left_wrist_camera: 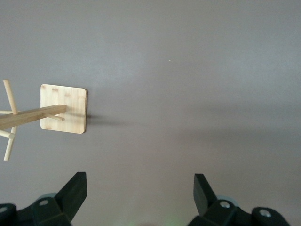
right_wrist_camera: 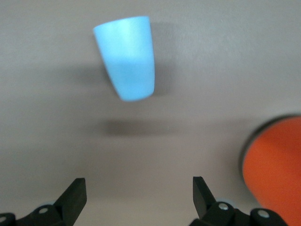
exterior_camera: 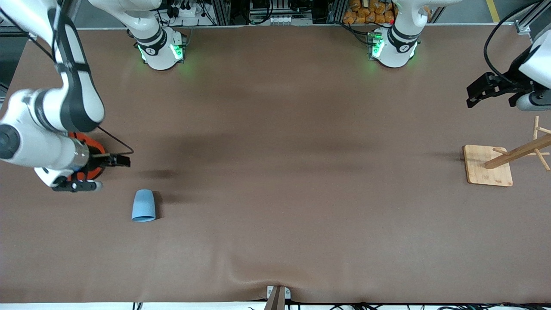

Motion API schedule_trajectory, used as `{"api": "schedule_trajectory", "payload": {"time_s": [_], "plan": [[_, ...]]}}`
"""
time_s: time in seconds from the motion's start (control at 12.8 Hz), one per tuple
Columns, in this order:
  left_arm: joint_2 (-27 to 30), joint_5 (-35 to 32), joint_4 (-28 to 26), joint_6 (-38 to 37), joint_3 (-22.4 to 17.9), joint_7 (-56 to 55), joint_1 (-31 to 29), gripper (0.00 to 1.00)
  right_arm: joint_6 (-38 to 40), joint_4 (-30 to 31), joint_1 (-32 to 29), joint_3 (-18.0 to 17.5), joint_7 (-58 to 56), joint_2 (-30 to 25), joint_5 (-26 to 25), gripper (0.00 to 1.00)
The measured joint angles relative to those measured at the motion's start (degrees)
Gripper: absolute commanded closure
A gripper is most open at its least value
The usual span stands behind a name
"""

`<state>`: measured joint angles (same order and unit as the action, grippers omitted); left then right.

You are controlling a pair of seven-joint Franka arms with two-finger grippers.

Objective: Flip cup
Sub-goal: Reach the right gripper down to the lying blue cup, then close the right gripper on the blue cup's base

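Note:
The light-blue cup (exterior_camera: 143, 206) appears to lie on its side on the brown table, toward the right arm's end, with its wider end nearer the front camera. In the right wrist view the cup (right_wrist_camera: 126, 56) is some way ahead of the fingers and apart from them. My right gripper (exterior_camera: 114, 173) (right_wrist_camera: 139, 188) hangs open and empty over the table, between the cup and the orange can. My left gripper (exterior_camera: 470, 97) (left_wrist_camera: 140, 186) is open and empty over the left arm's end of the table, where that arm waits.
A large orange can (exterior_camera: 91, 145) (right_wrist_camera: 275, 165) stands under the right wrist, farther from the front camera than the cup. A wooden peg rack on a square base (exterior_camera: 486, 165) (left_wrist_camera: 63, 109) stands at the left arm's end.

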<state>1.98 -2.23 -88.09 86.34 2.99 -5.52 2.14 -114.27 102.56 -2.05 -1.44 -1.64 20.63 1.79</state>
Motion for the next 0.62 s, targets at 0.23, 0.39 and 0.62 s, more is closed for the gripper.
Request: {"api": "schedule_trajectory", "payload": {"time_s": [0.23,0.39,0.62], "plan": [[0.17,0.00,1.34,-0.05,-0.08,0.19,-0.73,0.00,-11.63,-0.36,0.29,-0.10,-2.87,6.24,-0.50,0.00],[0.29,0.00,2.44,-0.78,0.07,0.20,-0.69,0.00,-19.68,-0.65,0.66,-0.19,-4.88,10.11,-0.61,0.00],[0.31,0.00,2.61,-4.61,0.15,0.20,-0.69,0.00,-29.61,-0.92,1.60,-0.23,-5.51,15.14,-0.65,0.00]]}}
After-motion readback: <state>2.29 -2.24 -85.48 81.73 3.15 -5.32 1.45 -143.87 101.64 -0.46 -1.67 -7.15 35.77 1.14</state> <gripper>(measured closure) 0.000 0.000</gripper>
